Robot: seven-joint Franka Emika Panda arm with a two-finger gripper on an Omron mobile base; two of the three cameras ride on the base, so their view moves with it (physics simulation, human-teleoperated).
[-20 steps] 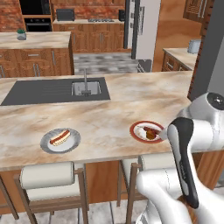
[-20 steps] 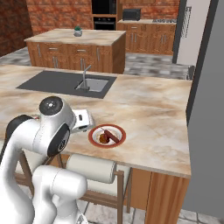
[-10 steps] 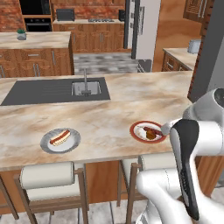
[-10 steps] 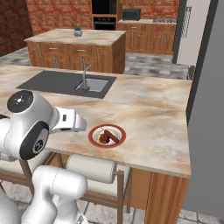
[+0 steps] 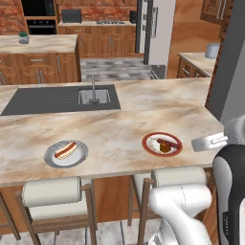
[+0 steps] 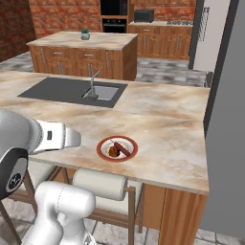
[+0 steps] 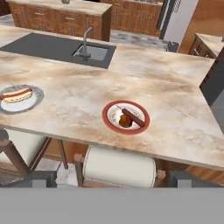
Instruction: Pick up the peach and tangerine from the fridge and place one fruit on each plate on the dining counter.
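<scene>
grey plate (image 5: 66, 153) left on counter (image 5: 119, 129) | red-rimmed plate (image 5: 162, 143) right, each carrying food, no fruit | fridge (image 6: 225, 119) far right | peach, tangerine unseen: likely light, bruisable, grip round middle | pincer state: open

- Surface (image 5: 119, 124): beige marbled stone, brown veins, on a wooden base.
- Sink (image 5: 62, 99): dark grey inset, lighter grey basin.
- Left plate (image 5: 66, 153): grey rim, reddish-brown and pale food.
- Right plate (image 5: 162, 143): red rim, pale centre, brown food.
- Stools (image 7: 119, 166): cream cushions, brown wooden frames.
- Fridge (image 6: 225, 119): dark grey side.
- Back wall (image 6: 57, 14): red brick.
- Cabinets (image 5: 43, 67): warm brown wood.
</scene>
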